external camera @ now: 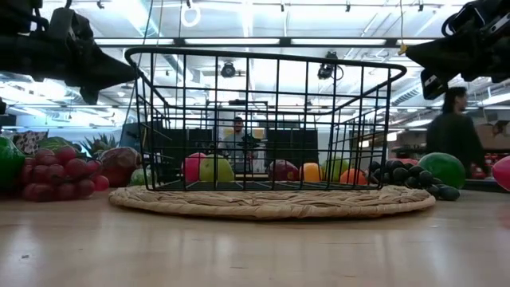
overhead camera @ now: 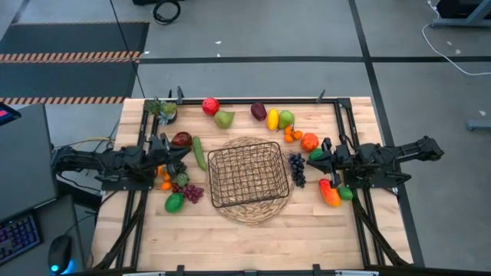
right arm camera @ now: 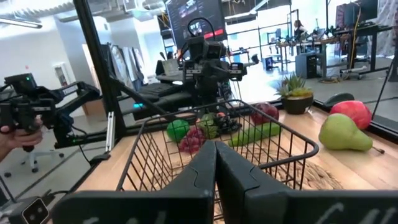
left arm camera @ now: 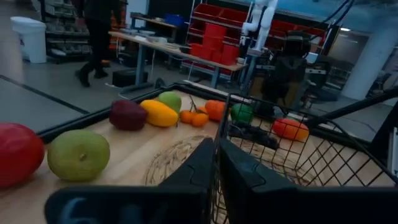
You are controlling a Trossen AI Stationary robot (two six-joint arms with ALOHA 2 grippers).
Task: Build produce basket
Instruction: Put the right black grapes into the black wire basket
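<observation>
The black wire basket (overhead camera: 247, 175) stands empty on a round woven mat (overhead camera: 253, 208) at mid-table; it also shows in the low view (external camera: 267, 119). Produce lies around it. A red apple (overhead camera: 210, 106), pear (overhead camera: 223, 119), plum (overhead camera: 258, 111) and lemon (overhead camera: 272, 119) lie at the far side. A cucumber (overhead camera: 199, 152) and red grapes (overhead camera: 190, 193) lie on the left. Dark grapes (overhead camera: 296, 169) and a mango (overhead camera: 330, 192) lie on the right. My left gripper (overhead camera: 181, 158) hovers left of the basket, shut and empty (left arm camera: 214, 168). My right gripper (overhead camera: 317, 158) hovers right of it, shut and empty (right arm camera: 216, 165).
A small potted plant (overhead camera: 163, 110) stands at the far left corner. A black frame rail (overhead camera: 253, 100) runs along the table's far edge and sides. Bare wood lies along the near edge (overhead camera: 245, 245). People show in the room beyond the table.
</observation>
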